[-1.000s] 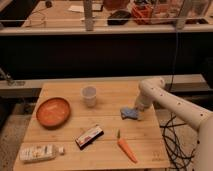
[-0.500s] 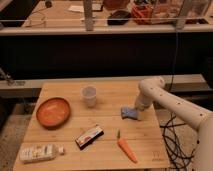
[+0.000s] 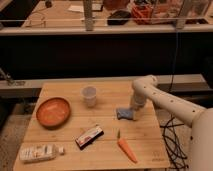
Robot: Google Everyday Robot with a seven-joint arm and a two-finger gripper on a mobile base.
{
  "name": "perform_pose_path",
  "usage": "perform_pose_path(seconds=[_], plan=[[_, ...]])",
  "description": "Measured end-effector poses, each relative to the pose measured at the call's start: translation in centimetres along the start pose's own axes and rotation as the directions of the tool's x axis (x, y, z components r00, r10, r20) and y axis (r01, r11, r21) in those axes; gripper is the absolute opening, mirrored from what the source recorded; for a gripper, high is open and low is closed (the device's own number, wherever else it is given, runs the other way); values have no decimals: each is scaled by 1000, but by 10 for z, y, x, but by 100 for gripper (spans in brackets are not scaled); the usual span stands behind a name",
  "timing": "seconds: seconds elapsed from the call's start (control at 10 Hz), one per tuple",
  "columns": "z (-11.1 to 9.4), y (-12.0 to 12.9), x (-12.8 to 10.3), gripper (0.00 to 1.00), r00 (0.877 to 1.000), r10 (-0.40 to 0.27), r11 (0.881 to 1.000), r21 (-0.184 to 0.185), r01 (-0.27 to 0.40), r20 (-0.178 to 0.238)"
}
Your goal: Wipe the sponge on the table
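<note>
The light-blue sponge (image 3: 123, 114) lies on the bamboo-plank table (image 3: 107, 147), right of centre. My gripper (image 3: 133, 113) comes down from the white arm at the right and sits at the sponge's right end, touching or pressing on it. The arm's wrist covers the fingers.
An orange bowl (image 3: 53, 111) sits at the left, a clear cup (image 3: 89, 96) behind centre. A dark snack packet (image 3: 89, 137), a carrot (image 3: 126, 148) and a white bottle (image 3: 38, 152) lie along the front. Black cables (image 3: 175, 140) hang off the table's right side. A cluttered bench (image 3: 100, 15) runs behind.
</note>
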Motion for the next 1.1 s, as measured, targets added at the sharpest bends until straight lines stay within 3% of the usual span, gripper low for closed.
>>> perform_pose_path(seconds=[1.1], plan=[[-11,28,1,0,999,53,998,-18,-53,-11]])
